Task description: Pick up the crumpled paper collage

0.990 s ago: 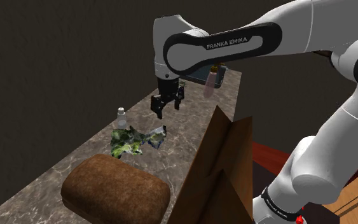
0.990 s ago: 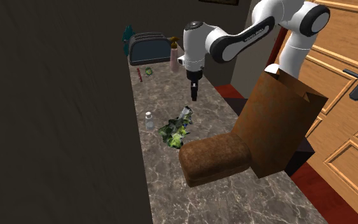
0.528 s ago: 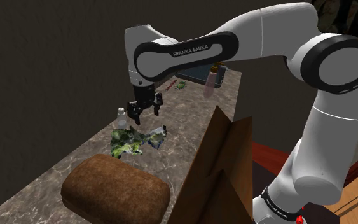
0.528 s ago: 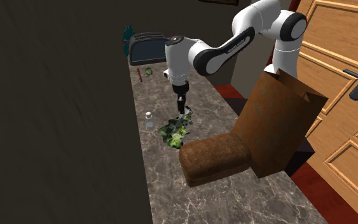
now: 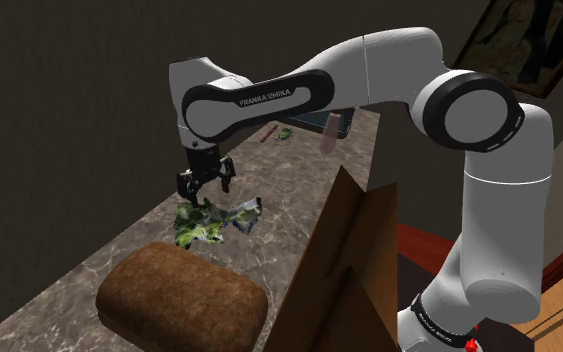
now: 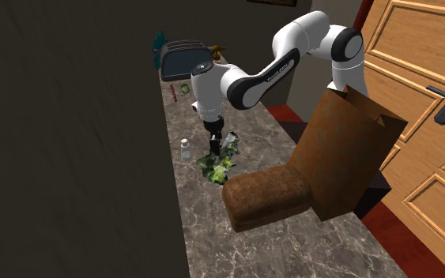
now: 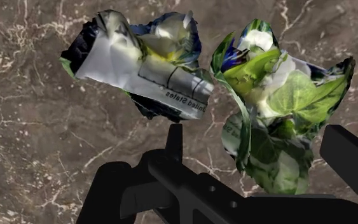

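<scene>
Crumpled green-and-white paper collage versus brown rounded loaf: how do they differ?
The crumpled green-and-white paper collage is low, ragged and multicoloured; the brown rounded loaf is bulky, smooth and plain. The collage lies right below the open black gripper; the loaf lies clear of it. Both rest on the marble counter.

There is one counter (image 6: 292,245), and the things on view are one crumpled paper collage (image 5: 212,222), one brown loaf (image 5: 182,298), one tall brown bag (image 5: 349,260), one small clear bottle (image 6: 185,149), one pink bottle (image 5: 329,128), one toaster (image 6: 181,57), one small green scrap (image 5: 284,133) and one thin red thing (image 5: 267,134). One white arm (image 5: 389,60) bears one claw (image 5: 205,188) with two black fingers (image 7: 346,156). One wooden door (image 6: 418,47) has one handle (image 6: 443,93), and there is one framed picture (image 5: 517,40).
</scene>
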You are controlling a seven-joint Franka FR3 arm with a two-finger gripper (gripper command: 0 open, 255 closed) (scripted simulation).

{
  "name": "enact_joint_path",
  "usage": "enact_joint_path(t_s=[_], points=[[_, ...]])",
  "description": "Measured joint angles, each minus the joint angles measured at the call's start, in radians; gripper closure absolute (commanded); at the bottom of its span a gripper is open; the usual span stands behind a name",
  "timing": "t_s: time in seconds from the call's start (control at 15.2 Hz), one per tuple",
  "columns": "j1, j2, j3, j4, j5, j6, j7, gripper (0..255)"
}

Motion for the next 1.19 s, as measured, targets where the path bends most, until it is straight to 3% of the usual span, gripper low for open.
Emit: enact_joint_path(t_s=[0.26,0.33,1.19], points=[[0.0,0.018,-0.003,-0.025,-0.006,0.042,0.002,0],[0.0,0.018,-0.003,-0.03,-0.006,0.046,0.002,255],[-0.001,0.008,-0.002,-0.021,-0.003,0.029,0.0,255]])
